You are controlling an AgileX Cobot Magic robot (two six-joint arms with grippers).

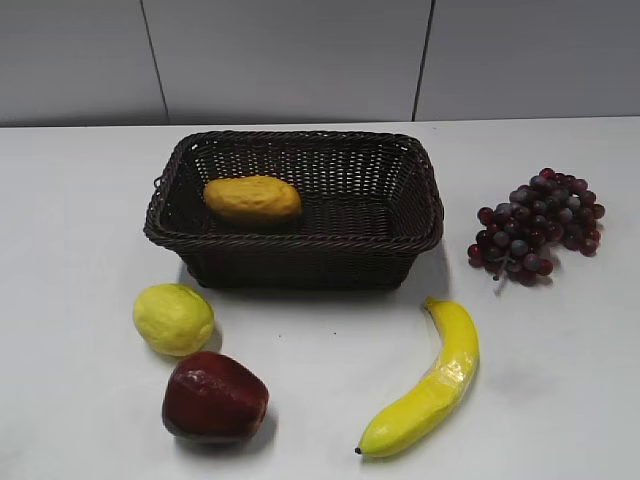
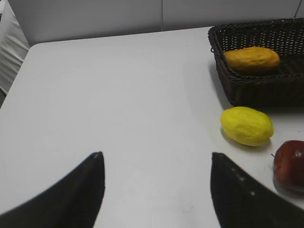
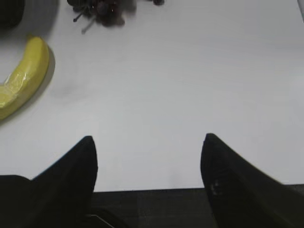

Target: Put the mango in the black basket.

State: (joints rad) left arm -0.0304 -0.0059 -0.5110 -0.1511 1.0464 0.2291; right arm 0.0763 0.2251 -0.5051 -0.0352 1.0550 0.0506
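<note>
The orange-yellow mango (image 1: 252, 198) lies inside the black basket (image 1: 300, 258), toward its left side. The left wrist view also shows the mango (image 2: 251, 59) in the basket (image 2: 256, 92) at the upper right. My left gripper (image 2: 156, 156) is open and empty over bare table, well left of the basket. My right gripper (image 3: 148, 140) is open and empty above the table's front edge. Neither gripper shows in the exterior view.
A pale-yellow lemon (image 1: 173, 318) and a dark red apple (image 1: 214, 398) lie in front of the basket's left end. A banana (image 1: 430, 385) lies front right. Purple grapes (image 1: 540, 225) sit right of the basket. The table's front edge (image 3: 156, 192) is under the right gripper.
</note>
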